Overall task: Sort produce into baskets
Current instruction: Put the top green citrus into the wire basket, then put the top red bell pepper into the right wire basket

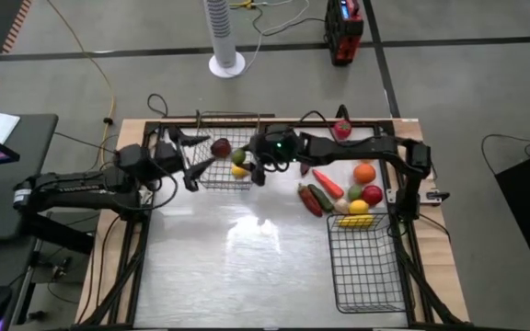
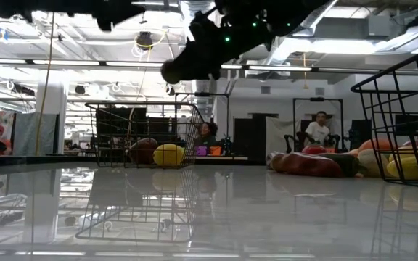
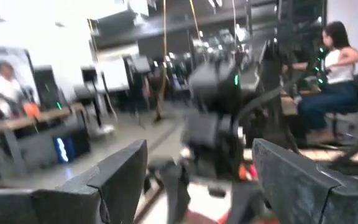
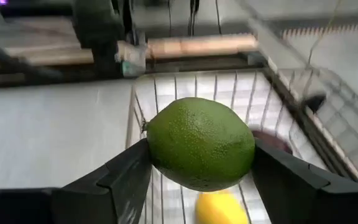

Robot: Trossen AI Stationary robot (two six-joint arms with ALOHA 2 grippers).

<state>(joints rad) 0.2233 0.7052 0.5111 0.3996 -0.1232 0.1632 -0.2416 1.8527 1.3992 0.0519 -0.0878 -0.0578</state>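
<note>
While clamping lime (image 4: pixel 200 143), right tool (image 4: pixel 201 171) blocks basket (image 4: pixel 166 93)

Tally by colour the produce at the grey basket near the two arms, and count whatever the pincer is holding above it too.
Green: 1, the green lime held in the right pincer above the grey basket
Yellow: 1, the yellow fruit inside
Maroon: 1, the maroon fruit inside
Total: 3
</note>
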